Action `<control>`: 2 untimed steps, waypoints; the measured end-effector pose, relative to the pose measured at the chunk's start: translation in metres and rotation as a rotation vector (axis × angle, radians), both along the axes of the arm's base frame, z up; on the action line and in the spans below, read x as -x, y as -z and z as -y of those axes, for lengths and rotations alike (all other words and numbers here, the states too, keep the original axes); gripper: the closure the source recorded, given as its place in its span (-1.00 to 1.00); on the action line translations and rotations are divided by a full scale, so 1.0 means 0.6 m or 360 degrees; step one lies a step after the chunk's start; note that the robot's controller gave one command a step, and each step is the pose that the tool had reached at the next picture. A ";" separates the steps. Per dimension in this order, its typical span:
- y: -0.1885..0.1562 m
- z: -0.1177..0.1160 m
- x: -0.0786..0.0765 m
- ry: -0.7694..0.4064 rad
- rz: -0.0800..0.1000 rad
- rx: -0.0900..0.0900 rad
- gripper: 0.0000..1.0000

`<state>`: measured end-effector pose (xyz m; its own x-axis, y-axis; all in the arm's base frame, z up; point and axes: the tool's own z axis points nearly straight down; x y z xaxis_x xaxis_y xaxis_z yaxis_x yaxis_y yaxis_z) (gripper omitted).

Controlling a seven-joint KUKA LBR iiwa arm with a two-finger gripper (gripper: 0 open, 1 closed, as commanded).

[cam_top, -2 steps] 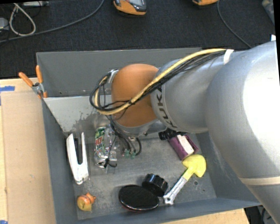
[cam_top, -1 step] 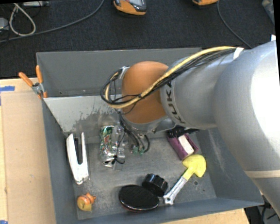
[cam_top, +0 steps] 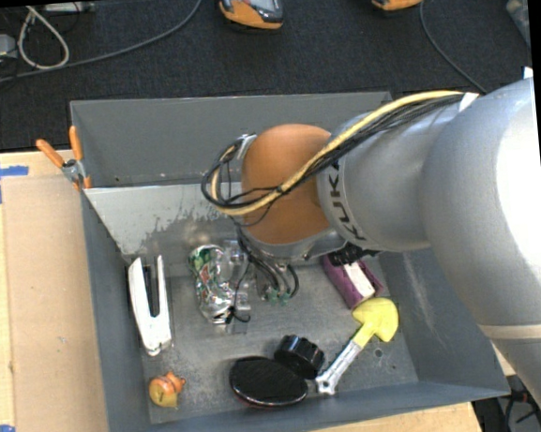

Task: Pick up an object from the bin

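Observation:
My gripper (cam_top: 260,275) is low in the middle of the bin, mostly hidden under the arm's orange cover. Right beside it on its left lies a crumpled silver foil wrapper with green print (cam_top: 212,281); gripper and wrapper look to be touching, but I cannot tell whether the wrapper is held. A purple block (cam_top: 350,282) lies just to the right of the gripper, partly under the arm.
A white stapler (cam_top: 149,304) lies along the left wall. At the front are a small orange toy (cam_top: 166,389), a black oval disc (cam_top: 265,382), a black cap (cam_top: 299,352) and a yellow-headed tool with a white handle (cam_top: 360,335). The arm covers the bin's right side.

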<state>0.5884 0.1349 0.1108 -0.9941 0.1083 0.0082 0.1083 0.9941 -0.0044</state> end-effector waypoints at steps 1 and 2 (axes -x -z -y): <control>-0.026 -0.039 -0.008 -0.0458 0.0001 -0.0009 -1.00; 0.029 -0.014 -0.033 -0.0202 0.0007 -0.0009 -1.00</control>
